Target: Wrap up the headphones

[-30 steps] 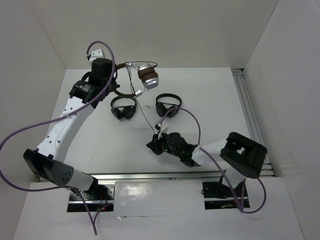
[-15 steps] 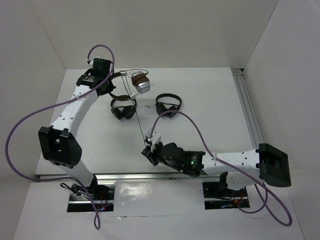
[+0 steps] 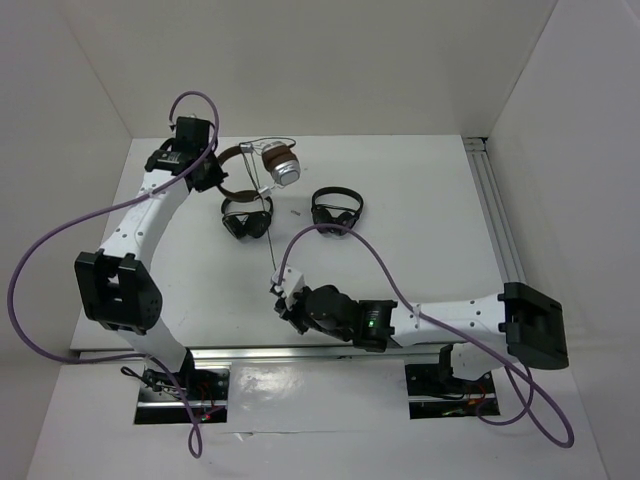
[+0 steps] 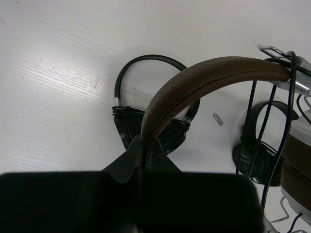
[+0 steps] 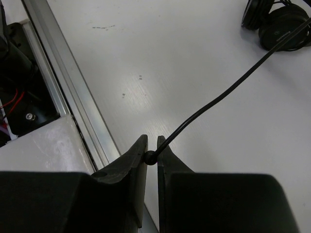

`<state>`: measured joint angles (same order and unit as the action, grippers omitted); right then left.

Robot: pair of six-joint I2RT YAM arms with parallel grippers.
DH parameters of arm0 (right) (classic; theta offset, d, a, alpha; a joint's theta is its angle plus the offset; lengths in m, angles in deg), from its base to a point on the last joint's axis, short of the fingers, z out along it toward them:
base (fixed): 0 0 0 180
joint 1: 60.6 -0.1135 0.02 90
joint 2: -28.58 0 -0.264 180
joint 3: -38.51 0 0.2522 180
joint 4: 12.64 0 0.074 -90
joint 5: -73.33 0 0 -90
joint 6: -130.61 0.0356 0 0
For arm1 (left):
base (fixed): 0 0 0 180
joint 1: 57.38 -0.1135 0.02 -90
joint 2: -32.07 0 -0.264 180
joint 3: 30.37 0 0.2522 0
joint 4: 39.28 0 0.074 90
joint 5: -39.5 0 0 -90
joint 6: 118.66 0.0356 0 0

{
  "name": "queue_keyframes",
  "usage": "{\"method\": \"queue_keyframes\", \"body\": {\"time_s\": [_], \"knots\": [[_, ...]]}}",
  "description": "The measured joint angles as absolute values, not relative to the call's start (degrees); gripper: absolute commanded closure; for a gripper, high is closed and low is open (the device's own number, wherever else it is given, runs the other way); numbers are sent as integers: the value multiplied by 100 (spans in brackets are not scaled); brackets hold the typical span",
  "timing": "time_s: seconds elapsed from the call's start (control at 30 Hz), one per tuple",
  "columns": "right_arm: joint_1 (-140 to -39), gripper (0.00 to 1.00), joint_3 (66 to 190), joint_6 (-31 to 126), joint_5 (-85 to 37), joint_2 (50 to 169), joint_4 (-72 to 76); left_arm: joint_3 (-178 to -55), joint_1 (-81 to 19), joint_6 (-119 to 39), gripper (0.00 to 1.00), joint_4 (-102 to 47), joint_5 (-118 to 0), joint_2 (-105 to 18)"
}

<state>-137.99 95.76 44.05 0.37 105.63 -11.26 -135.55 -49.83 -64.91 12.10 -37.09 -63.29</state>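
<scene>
Near the counter's [image 3: 420, 230] front edge, just beyond the aluminium rail [image 5: 73, 97], the right tool [image 5: 151, 145] is seen pinching the thin black cable [image 5: 218, 97] between its nearly closed fingers. From there the cable is drawn in a fairly straight line away across the counter. Farther on, a small black headset [image 3: 247, 215] and a second black headset [image 3: 337, 208] lie side by side, the cable passing over the left one. Beyond these, at the far left of the counter, the headphones [image 3: 270, 165] are held up by the left tool [image 4: 146, 145], which is pressed together on the brown headband [image 4: 214, 73]. The silver earcup [image 3: 285, 170] is turned to the right, and several cable strands run down beside it.
</scene>
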Motion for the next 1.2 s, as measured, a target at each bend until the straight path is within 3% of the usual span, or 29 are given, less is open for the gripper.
{"method": "queue_keyframes", "body": {"time_s": [0.37, 0.8, 1.2], "knots": [[-13455, 100, 9696, 4217, -750, 10976, -1166, -13373, -5195, -6530, 100, 950, -4369, -6333], [-13453, 100, 10949, 3592, -866, 10624, -335, -13373, -4526, -6264, 100, 1060, -2997, -6385], [-13088, 100, 11277, 3002, -280, 10045, 729, -13607, -4021, -5547, 100, 1342, -2741, -6525]]}}
